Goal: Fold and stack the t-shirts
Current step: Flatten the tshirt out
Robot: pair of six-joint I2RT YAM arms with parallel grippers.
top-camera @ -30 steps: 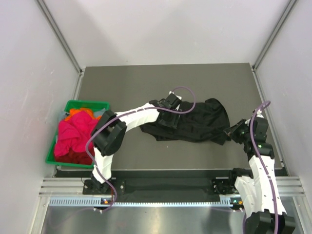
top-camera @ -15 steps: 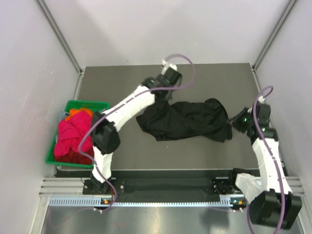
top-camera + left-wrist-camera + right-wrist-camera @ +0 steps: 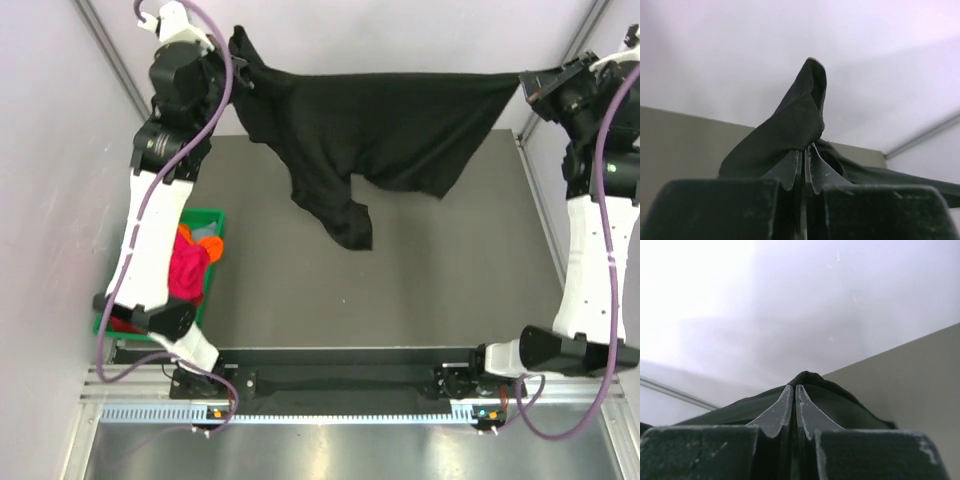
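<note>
A black t-shirt (image 3: 380,125) hangs stretched in the air high over the table, its lower part drooping to a point near the middle. My left gripper (image 3: 238,72) is shut on its left end, my right gripper (image 3: 528,84) shut on its right end. In the left wrist view the jaws (image 3: 804,150) pinch a bunch of black cloth (image 3: 790,130). In the right wrist view the closed gripper (image 3: 794,388) holds a black fold (image 3: 830,400). Magenta, red and orange t-shirts (image 3: 188,270) lie bunched in the bin.
A green plastic bin (image 3: 214,218) stands on the table at its left edge, partly hidden behind my left arm. The dark table top (image 3: 430,290) lies below the hanging shirt. White walls and metal corner posts close in the back and sides.
Both arms rose from the table and spread apart, lifting the black t-shirt off the surface and stretching it out. My left gripper closed on the cloth within the last second.
</note>
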